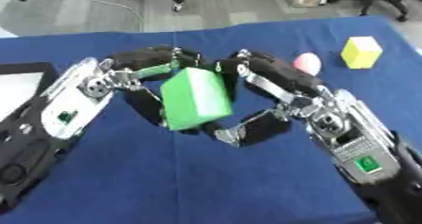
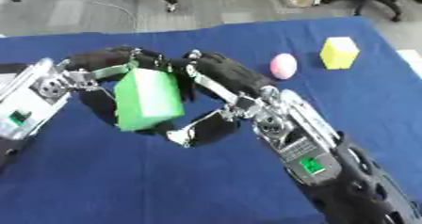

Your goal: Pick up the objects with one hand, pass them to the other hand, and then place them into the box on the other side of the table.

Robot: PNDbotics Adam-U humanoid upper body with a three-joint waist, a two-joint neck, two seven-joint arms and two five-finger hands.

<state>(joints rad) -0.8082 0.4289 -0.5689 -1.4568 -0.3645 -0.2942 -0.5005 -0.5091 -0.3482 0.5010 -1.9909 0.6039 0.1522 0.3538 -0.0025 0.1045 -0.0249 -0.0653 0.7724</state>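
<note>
A green block hangs above the blue table near its middle, tilted, between my two hands. My left hand comes in from the left with its fingers curled over the block's top and its thumb against the left side. From the right, my right hand curls its fingers over the block's top right corner, with its thumb just under the lower right corner. A pink ball and a yellow cube lie on the table at the far right.
A black box with a white inside shows at the left edge of the table. Beyond the far edge are grey floor and chair legs. My forearms cover both lower corners.
</note>
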